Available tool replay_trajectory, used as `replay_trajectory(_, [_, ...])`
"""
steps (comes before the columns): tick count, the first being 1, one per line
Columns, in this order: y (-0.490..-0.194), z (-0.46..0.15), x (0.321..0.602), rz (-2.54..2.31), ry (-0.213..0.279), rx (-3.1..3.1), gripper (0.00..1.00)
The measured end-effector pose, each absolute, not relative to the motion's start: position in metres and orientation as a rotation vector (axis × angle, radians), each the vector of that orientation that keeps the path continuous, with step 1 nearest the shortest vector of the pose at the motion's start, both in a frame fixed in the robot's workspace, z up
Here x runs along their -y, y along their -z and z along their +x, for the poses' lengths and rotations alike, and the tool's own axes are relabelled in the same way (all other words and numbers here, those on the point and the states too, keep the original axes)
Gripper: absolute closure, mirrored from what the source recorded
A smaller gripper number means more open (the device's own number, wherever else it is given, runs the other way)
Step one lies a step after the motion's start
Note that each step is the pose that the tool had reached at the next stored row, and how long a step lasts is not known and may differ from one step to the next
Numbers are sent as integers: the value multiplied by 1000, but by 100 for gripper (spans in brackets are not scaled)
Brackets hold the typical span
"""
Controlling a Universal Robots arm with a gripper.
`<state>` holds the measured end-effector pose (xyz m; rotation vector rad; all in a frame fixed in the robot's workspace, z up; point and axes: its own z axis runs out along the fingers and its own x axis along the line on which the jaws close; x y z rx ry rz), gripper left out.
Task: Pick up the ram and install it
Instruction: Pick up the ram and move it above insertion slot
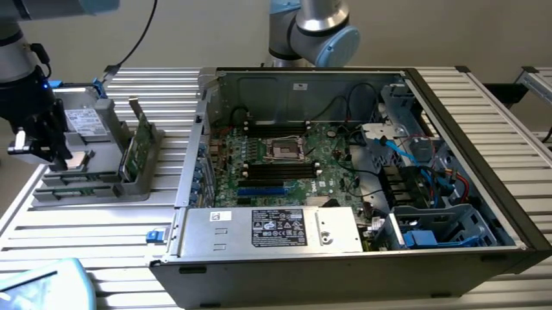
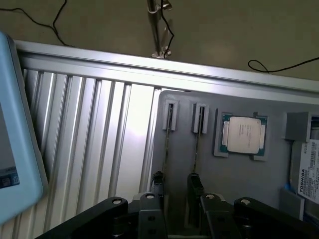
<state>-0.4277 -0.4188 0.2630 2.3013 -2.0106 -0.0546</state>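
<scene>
The gripper (image 2: 176,180) hangs low over the grey tray (image 2: 249,181), jaws part open and empty. The ram (image 2: 166,149) stands on edge in its slot between them (a second stick (image 2: 198,149) sits just beside). Likely fault: one jaw fouling that neighbour on closing. Farther off, the processor (image 2: 244,134) lies flat.

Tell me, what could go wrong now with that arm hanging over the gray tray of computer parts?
A ram stick stands edge-up close beside a second stick in the gray tray. The open tool hangs above them, so a finger might strike a stick instead of sliding beside it. The processor chip lies nearby and could get bumped.
</scene>
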Motion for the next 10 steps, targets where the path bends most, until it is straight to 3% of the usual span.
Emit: replay_trajectory(10, [-245,-426,424,2309,54,2002,67])
